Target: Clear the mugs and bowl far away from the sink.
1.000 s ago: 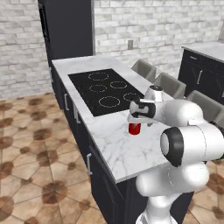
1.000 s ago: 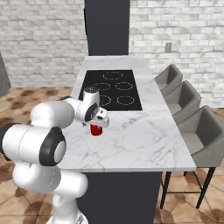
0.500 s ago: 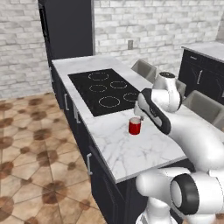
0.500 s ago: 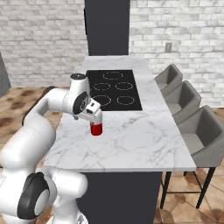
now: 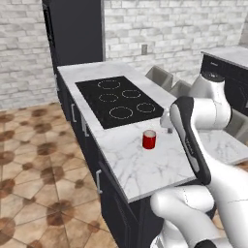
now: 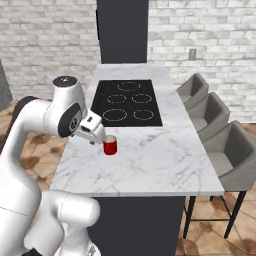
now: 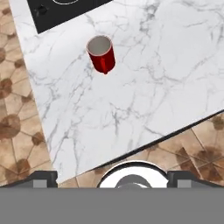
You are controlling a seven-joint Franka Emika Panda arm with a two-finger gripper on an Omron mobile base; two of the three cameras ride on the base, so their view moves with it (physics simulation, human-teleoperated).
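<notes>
On the marble island counter (image 5: 145, 169), seen from the left base view, the red mug (image 5: 149, 139) stands upright just short of the black stovetop (image 5: 118, 100). The arm's upper links hang beside and above it; the hand itself is hidden behind them, so whether the fingers are spread or pressed together I cannot tell.

From the right base view, the gripper (image 6: 95, 131) sits just beside the red mug (image 6: 110, 146), slightly above its rim and apparently apart from it. The fingers are not resolved here either. Three grey stools (image 6: 215, 120) line the counter's right edge, well away from the hand.

Looking down through the hand view, the red mug (image 7: 102, 54) lies ahead of the fingertips, well clear of them, with bare marble between. Its interior is pale and holds nothing visible. A corner of the stovetop (image 7: 61, 13) lies beyond the mug.

Judgement: the mug looks glossy, rigid and light, likely slippery under the pads and breakable if dropped. No handle is apparent; a pinch across the rim wall or around the body seems the sensible hold.
</notes>
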